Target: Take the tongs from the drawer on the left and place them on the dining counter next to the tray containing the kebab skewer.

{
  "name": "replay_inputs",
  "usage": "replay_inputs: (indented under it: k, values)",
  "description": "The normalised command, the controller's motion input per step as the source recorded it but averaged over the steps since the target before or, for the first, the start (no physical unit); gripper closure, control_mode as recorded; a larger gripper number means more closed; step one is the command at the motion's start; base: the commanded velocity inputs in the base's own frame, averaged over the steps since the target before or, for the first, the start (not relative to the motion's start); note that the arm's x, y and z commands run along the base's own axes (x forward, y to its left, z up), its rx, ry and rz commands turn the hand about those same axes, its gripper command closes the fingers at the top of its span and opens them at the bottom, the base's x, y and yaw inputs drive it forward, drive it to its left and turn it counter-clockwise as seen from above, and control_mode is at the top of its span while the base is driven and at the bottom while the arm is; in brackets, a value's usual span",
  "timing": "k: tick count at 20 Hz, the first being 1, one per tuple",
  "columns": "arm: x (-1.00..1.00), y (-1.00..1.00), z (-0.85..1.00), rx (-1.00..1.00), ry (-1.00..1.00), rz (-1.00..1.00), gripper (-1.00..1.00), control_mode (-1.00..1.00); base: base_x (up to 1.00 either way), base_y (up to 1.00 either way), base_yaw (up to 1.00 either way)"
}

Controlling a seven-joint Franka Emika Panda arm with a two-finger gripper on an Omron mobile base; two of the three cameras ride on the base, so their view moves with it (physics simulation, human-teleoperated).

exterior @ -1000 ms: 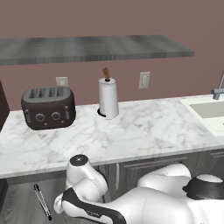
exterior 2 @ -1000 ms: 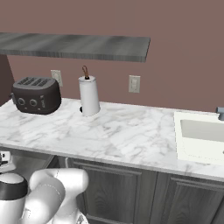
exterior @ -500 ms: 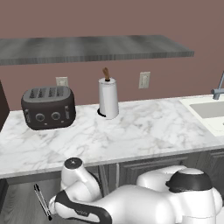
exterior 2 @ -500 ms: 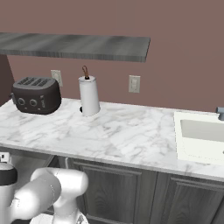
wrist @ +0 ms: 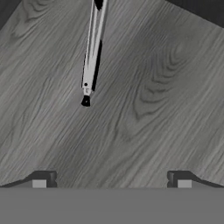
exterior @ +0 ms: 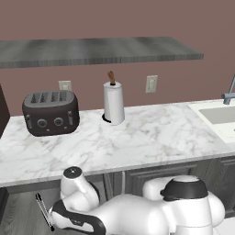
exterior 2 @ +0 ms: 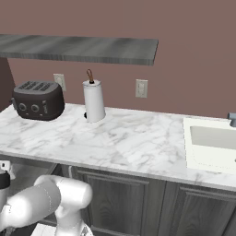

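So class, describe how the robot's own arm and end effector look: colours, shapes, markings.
The arm has glossy white, rounded, bulbous segments, with dark grey caps and black bands at the joints. The end effector ends in two small dark, blocky fingertips with paler pads. No cables are visible, but there are small pale markings on the black band near the wrist.

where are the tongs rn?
Tongs lie on the grey wood-grain drawer floor, top left in the hand view, ahead of the open gripper; in the left base view they're lower left, below the toaster.
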Motion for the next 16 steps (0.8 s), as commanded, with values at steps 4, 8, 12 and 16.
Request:
replay_inputs:
  k: [4,8,12,16]
  values:
    - [0.11,0.17,-0.13,0.02,0.0,0.0,-1.0,-1.0,0.0,0.0,0.0]
    - [0.11,0.12,-0.1,0.03,0.0,0.0,-1.0,-1.0,0.0,0.0,0.0]
    - [0.12,0.13,-0.16,0.04,0.0,0.0,-1.0,-1.0,0.0,0.0,0.0]
    - [0.1,0.17,-0.23,0.01,0.0,0.0,-1.0,-1.0,0.0,0.0,0.0]
